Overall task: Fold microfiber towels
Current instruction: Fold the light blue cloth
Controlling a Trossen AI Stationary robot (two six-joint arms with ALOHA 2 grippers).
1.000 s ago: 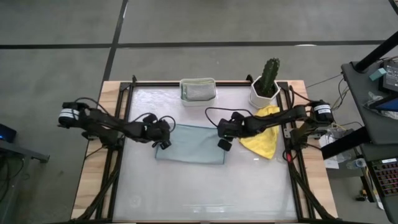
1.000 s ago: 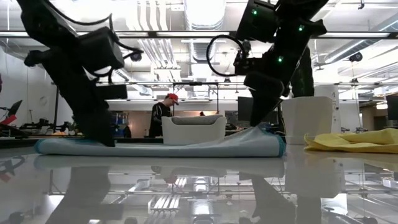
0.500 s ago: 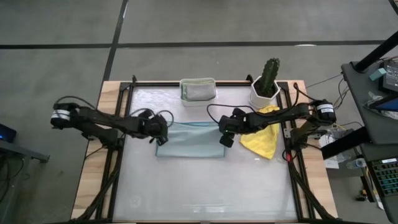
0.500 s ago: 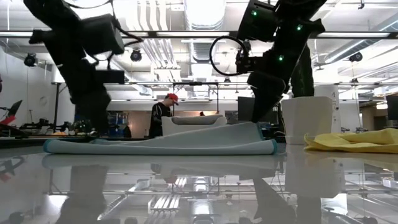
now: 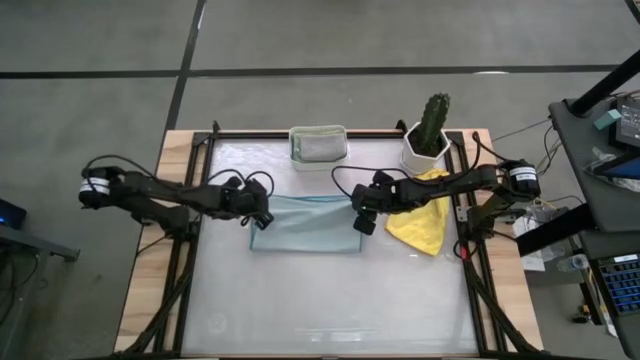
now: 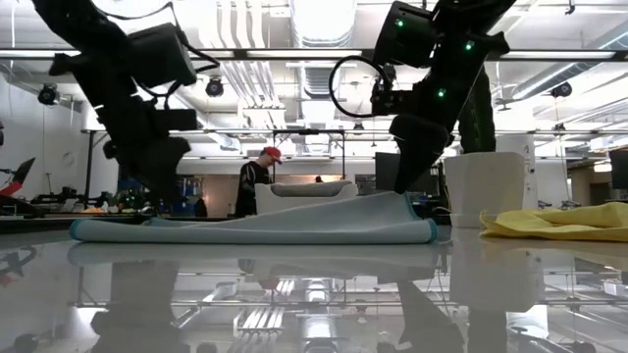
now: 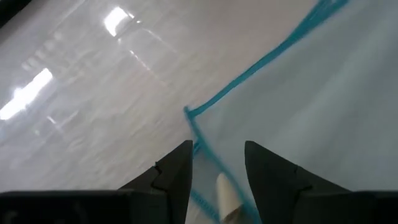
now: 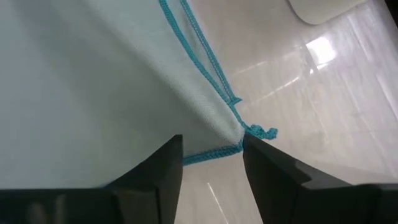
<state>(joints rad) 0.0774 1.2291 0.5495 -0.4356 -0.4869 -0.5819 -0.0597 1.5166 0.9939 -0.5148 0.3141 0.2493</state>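
Both pincers, left and right, parted at opposite ends of folded pale blue-grey towel

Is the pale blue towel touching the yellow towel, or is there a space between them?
Apart. The high view shows bare table between the pale blue towel and the yellow towel; the low view shows the same gap.

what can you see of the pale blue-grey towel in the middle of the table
The pale blue-grey towel is a thin soft cloth edged in bright teal stitching, lying flat on the glossy white table as a folded rectangle, two hemmed edges stacked at one corner. Its upper layer rises slightly toward the right gripper's side. The left gripper sits at its left end and the right gripper at its right end, both open with fingers straddling the corners. It lies apart from the yellow towel.
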